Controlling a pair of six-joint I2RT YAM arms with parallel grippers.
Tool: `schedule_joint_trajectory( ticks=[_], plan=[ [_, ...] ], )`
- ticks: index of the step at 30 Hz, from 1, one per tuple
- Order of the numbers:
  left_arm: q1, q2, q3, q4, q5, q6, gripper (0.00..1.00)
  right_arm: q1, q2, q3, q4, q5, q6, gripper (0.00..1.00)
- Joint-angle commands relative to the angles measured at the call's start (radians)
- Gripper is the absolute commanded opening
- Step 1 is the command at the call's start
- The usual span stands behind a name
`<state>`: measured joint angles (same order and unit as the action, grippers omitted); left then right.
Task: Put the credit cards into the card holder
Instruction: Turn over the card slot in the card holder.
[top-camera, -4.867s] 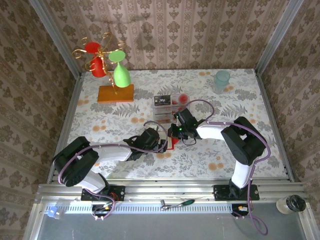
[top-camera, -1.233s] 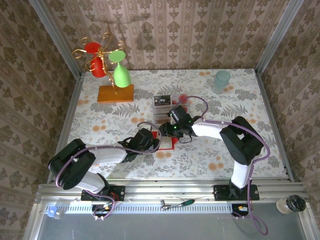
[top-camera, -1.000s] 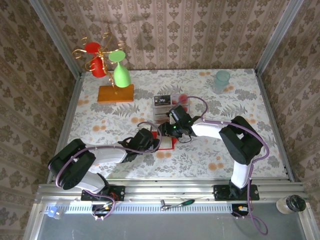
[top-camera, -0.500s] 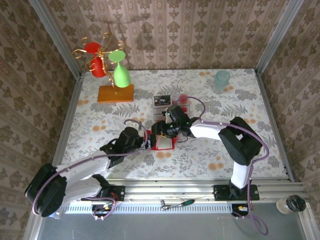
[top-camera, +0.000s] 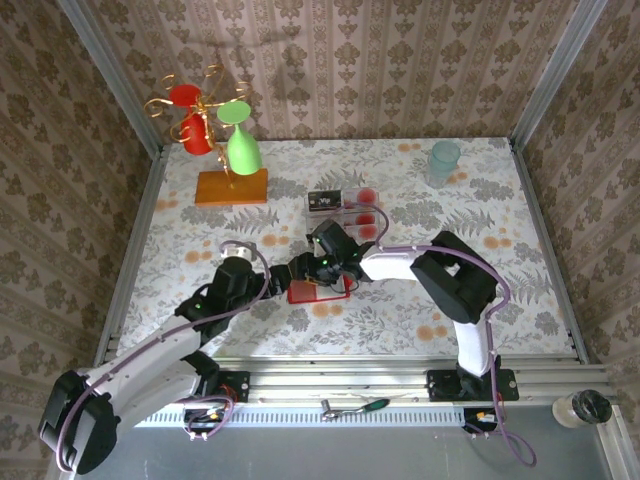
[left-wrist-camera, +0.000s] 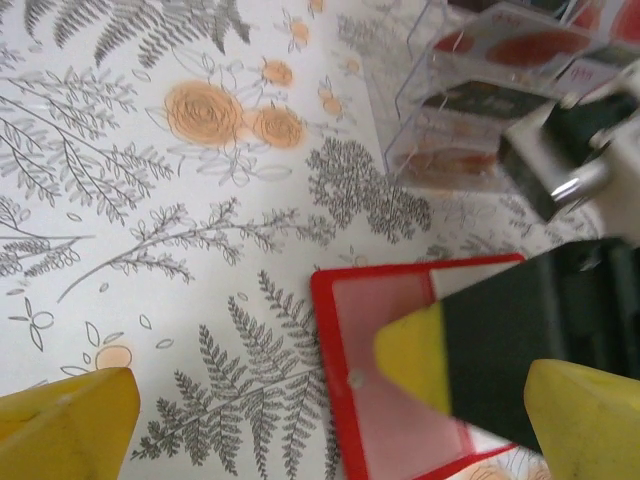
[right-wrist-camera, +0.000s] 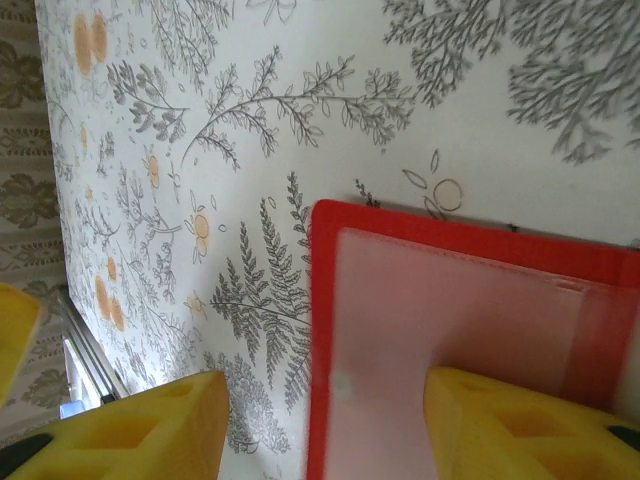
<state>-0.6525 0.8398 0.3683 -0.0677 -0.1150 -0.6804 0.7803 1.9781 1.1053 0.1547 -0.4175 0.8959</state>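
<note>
— While our right gripper (right-wrist-camera: 330, 430) stands half spread, one finger pressing the pale pocket of the card holder (right-wrist-camera: 450, 300) and the other on the cloth just off its edge, what are we gripping?
— Nothing. Our left gripper (left-wrist-camera: 325, 425) gapes wide and empty, at nine o'clock of the holder seen from above.
— And the credit cards (top-camera: 325, 201)?
— We see them in the clear tray (left-wrist-camera: 420, 110), at twelve o'clock of the holder. The pocket shows none, so we judge all the loading lies ahead.
</note>
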Motion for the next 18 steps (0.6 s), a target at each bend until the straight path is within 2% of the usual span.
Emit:
schedule_joint_trajectory(
  ticks=[1,9,18],
  plan=[
    [0.007,-0.018,-0.011,0.01,-0.015,-0.026,1.0,0.007,0.021,0.004,-0.044,0.0,0.002,0.56],
    [0.008,-0.006,-0.01,0.002,-0.014,-0.029,1.0,-0.002,-0.089,-0.027,-0.062,-0.025,-0.03,0.56],
    [0.007,0.07,0.044,0.012,0.014,0.005,1.0,-0.089,-0.296,-0.118,-0.19,0.044,-0.131,0.56]
  ],
)
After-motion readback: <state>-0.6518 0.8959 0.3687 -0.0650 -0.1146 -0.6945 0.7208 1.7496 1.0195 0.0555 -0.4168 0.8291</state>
